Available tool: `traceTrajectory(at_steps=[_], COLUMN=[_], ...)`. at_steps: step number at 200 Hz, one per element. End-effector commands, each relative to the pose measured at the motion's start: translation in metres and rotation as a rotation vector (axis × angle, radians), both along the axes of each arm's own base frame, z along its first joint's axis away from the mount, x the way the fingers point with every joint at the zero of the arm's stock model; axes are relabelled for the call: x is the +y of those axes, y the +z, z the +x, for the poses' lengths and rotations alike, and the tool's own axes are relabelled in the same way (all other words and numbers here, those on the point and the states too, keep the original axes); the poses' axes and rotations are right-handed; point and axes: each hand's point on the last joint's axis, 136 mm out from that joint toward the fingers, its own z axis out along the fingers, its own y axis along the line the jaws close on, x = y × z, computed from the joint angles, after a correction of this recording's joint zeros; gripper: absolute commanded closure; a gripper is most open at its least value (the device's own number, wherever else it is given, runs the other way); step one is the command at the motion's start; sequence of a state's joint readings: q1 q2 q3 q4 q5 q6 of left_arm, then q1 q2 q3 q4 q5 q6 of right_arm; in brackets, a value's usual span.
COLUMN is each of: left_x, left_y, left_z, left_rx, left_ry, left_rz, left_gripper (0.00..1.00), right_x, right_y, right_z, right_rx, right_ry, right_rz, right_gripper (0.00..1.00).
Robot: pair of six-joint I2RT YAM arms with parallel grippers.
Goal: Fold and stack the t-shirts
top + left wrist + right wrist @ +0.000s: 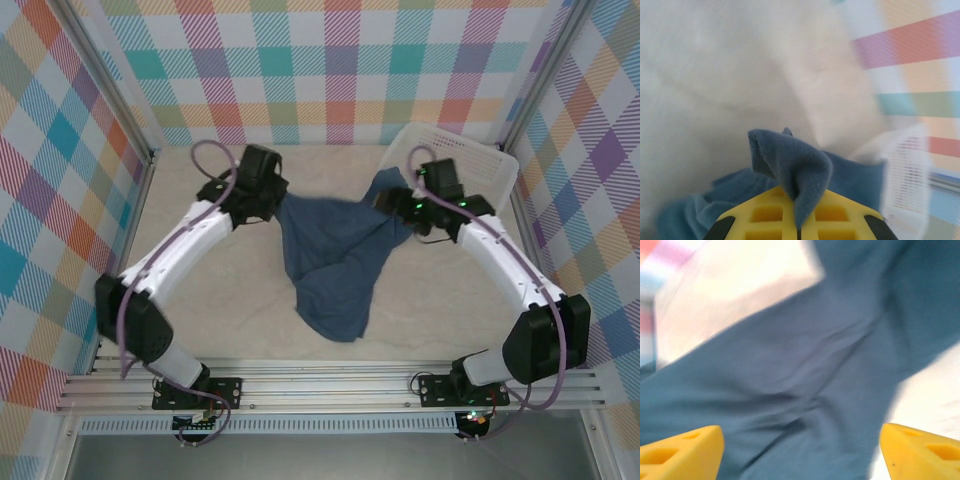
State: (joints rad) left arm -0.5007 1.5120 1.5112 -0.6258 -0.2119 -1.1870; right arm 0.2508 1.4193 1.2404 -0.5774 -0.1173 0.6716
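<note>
Left wrist view, left hand (pixel 799 227) pinching t-shirt (pixel 790 160), right hand (pixel 800 450) spread wide

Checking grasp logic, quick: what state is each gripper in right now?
Left gripper: shut on the t-shirt.
Right gripper: open, jaws wide apart over the t-shirt.
</note>
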Motion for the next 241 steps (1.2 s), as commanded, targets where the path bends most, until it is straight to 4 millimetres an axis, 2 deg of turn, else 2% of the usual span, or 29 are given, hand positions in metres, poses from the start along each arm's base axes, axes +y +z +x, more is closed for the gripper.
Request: traceTrajectory(at_steps=[1, 15, 30, 67, 81, 95, 112, 128, 147, 168, 194, 210, 225, 241], left_x=[0.035, 0.046, 0.053, 0.067, 0.080, 0.101, 0.131, 0.149, 0.170, 0.192, 0.209, 0.217, 0.204, 0.176], left_y=[0.063, 0.088, 0.106, 0.120, 0.129, 0.139, 0.142, 0.141, 0.138, 0.138, 0.138, 0.138, 0.133, 0.122], left_z=[-0.030, -0.045, -0.059, -0.085, -0.096, -0.112, -0.133, -0.147, -0.164, -0.182, -0.194, -0.197, -0.183, -0.158], left_rx=[-0.187, -0.273, -0.339, -0.395, -0.420, -0.433, -0.406, -0.396, -0.373, -0.370, -0.341, -0.325, -0.335, -0.343], left_ry=[-0.026, -0.026, -0.037, -0.037, -0.004, 0.057, 0.134, 0.175, 0.246, 0.322, 0.371, 0.403, 0.345, 0.229], left_rz=[0.164, 0.154, 0.151, 0.116, 0.122, 0.155, 0.238, 0.293, 0.328, 0.361, 0.428, 0.478, 0.500, 0.474], left_gripper=[1.00, 1.00, 1.00, 1.00, 1.00, 1.00, 1.00, 1.00, 1.00, 1.00, 1.00, 1.00, 1.00, 1.00], right_x=[-0.066, -0.088, -0.099, -0.125, -0.129, -0.127, -0.127, -0.133, -0.141, -0.147, -0.147, -0.136, -0.122, -0.103], right_y=[-0.044, -0.058, -0.067, -0.090, -0.096, -0.102, -0.108, -0.117, -0.124, -0.120, -0.117, -0.112, -0.099, -0.077], right_z=[0.015, 0.032, 0.048, 0.064, 0.075, 0.086, 0.096, 0.099, 0.104, 0.111, 0.115, 0.115, 0.108, 0.092], right_rx=[0.172, 0.230, 0.260, 0.314, 0.299, 0.305, 0.306, 0.322, 0.316, 0.309, 0.320, 0.340, 0.333, 0.266], right_ry=[-0.282, -0.384, -0.466, -0.727, -0.764, -0.770, -0.761, -0.782, -0.800, -0.803, -0.779, -0.711, -0.654, -0.592], right_rz=[-0.016, 0.045, 0.059, 0.143, 0.170, 0.188, 0.187, 0.192, 0.226, 0.239, 0.232, 0.249, 0.256, 0.222], right_gripper=[0.14, 0.11, 0.09, 0.07, 0.09, 0.14, 0.23, 0.30, 0.33, 0.33, 0.33, 0.36, 0.40, 0.44])
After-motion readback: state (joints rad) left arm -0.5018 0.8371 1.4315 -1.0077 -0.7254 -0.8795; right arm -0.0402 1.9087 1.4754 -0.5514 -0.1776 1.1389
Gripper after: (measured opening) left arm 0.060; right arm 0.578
